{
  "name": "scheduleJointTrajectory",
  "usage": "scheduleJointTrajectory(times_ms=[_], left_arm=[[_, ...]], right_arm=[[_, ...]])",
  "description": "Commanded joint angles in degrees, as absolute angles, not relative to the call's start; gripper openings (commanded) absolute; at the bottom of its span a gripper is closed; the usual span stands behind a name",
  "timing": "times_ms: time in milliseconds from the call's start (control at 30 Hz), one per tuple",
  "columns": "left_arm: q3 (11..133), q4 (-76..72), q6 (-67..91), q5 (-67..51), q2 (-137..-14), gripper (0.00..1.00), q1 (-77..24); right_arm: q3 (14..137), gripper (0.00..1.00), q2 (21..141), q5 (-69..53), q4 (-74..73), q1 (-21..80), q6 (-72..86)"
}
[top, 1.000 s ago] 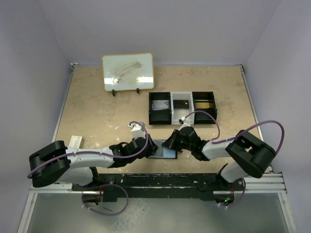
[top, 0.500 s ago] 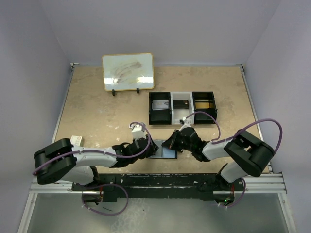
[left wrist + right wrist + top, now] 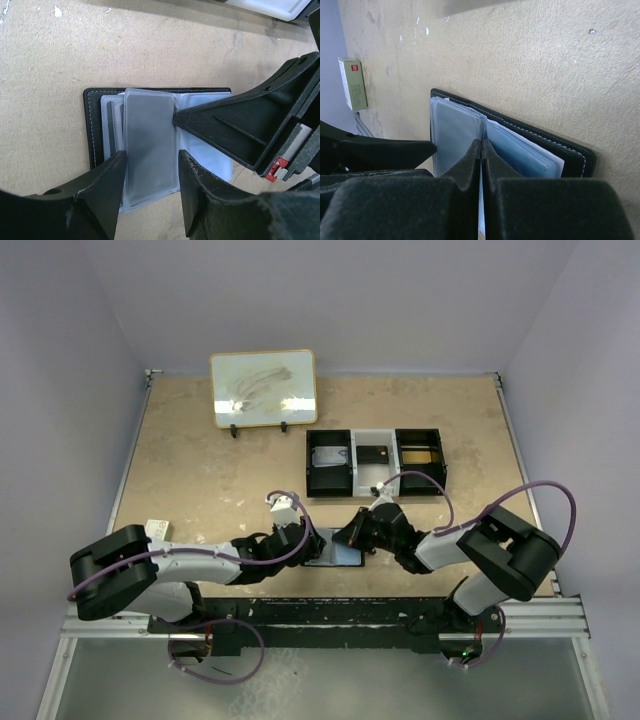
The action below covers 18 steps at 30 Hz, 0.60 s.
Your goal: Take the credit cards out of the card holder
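The card holder [image 3: 336, 555] lies open and flat on the table between my two grippers, its black cover [image 3: 94, 127] under clear sleeves. A grey sleeve [image 3: 150, 140] lies on top at the left and a blue one [image 3: 525, 152] at the right. Whether credit cards sit inside them I cannot tell. My left gripper [image 3: 150, 159] is open, one finger on each side of the grey sleeve's near end. My right gripper [image 3: 481, 143] is shut, its tips on the fold between the sleeves; the left wrist view shows it [image 3: 176, 118] coming in from the right.
A black-and-white three-compartment tray [image 3: 310, 468] with flat card-like pieces in it stands just behind the grippers. A small whiteboard [image 3: 264, 388] stands at the back left. A little white box [image 3: 155, 531] lies near the left arm. The mounting rail [image 3: 400, 612] runs along the near edge.
The left arm's elbow has shifted a little to the right and its jaws have widened slightly. The right gripper and the card holder have stayed in place.
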State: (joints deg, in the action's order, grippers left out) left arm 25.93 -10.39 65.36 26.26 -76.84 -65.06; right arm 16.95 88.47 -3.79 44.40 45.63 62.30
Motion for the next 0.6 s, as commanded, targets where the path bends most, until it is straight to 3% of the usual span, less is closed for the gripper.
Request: scheduleJointTrajectory(times_ms=[0, 567], left_arm=[[27.8, -11.1, 64.7, 27.3, -75.6, 0.44, -65.3], [28.8, -11.1, 63.6, 26.5, -74.9, 0.50, -65.3]], right_arm=[[13.8, 0.00, 92.3, 0.2, 32.6, 45.6, 60.9], [13.1, 0.00, 88.9, 1.4, 30.7, 45.0, 60.6]])
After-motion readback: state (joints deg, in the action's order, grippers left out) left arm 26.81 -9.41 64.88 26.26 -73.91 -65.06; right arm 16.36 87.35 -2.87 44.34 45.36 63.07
